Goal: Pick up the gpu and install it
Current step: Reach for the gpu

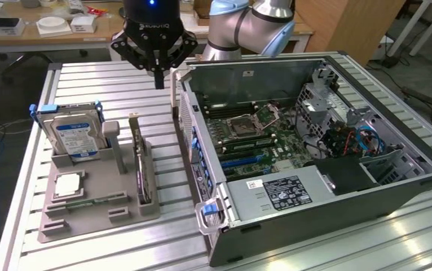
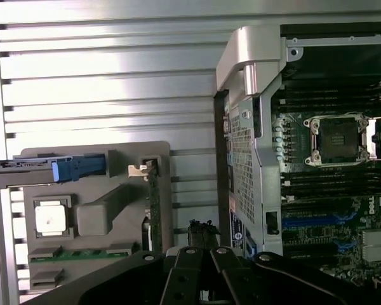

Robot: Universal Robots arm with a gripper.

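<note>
While closed hand hovers, gpu upright in holder, edge-on from wrist view

On the worktop, a holder is placed at the exterior view's left of an opened computer case; the gpu is stood in it, beside the hard drive.

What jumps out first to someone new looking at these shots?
The open computer case on the exterior view's right, with its motherboard laid bare. Next, the black end effector, shut, hanging over the table between the case and a gray tray on the left. In that tray the gpu stands on edge beside a blue-labelled hard drive.
</note>
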